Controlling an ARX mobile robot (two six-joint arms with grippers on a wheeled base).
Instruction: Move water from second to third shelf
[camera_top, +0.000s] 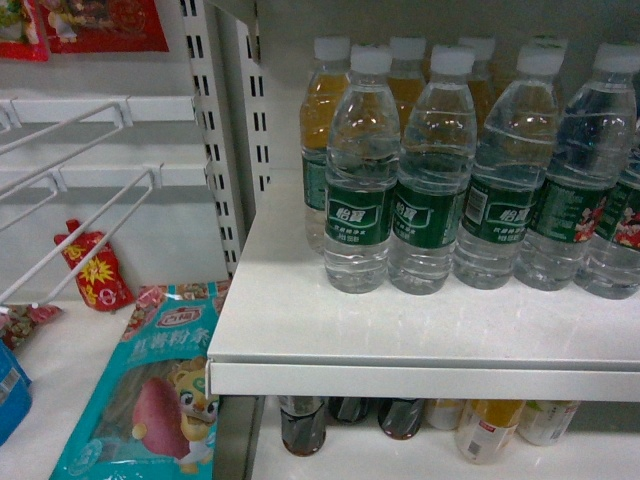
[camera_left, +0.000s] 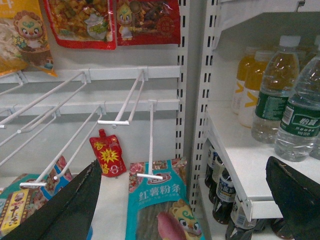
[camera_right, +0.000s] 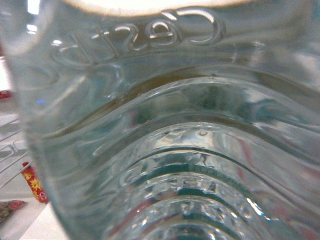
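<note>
Several bottles of water (camera_top: 362, 180) with white caps and dark green labels stand in a row on the white shelf (camera_top: 400, 335); two of them (camera_left: 299, 107) also show in the left wrist view. My left gripper (camera_left: 184, 165) hangs open and holds nothing, left of the shelf's upright and out in front of the hooks. One clear ribbed water bottle (camera_right: 165, 125) fills the right wrist view at very close range and hides that gripper's fingers. Neither gripper appears in the head view.
Yellow drink bottles (camera_top: 322, 110) stand behind the water. Dark cola bottles (camera_top: 303, 425) sit on the shelf below. In the left bay are white wire hooks (camera_left: 125, 105), a red pouch (camera_top: 95, 270) and a teal snack bag (camera_top: 150, 400). Perforated uprights (camera_left: 200, 100) divide the two bays.
</note>
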